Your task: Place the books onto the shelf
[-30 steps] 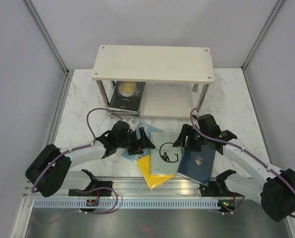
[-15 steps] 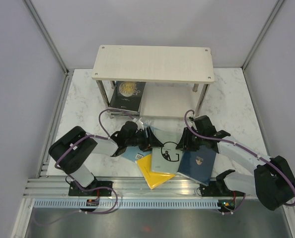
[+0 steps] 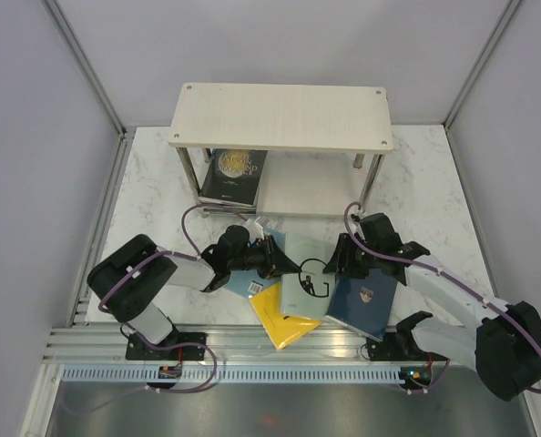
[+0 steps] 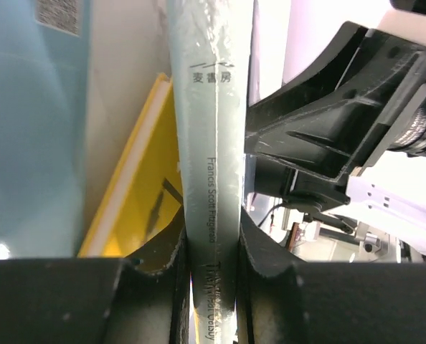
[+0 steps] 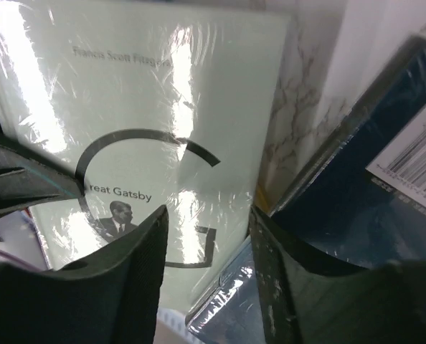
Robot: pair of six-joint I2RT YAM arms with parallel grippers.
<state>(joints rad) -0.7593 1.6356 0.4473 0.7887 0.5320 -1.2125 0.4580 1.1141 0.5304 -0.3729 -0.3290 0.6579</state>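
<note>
My left end effector [image 4: 213, 287] is clamped tight on the spine of the white "G" book [image 4: 209, 107], which sits low-centre in the top view, long axis pointing roughly up-frame at the shelf [image 3: 280, 118]. The right end effector [image 5: 206, 276] is at that book's opposite edge with a gap between its fingers, but honestly I can't tell if it's gripping. I reckon the carry goes straight up-frame, left arm leading.
</note>
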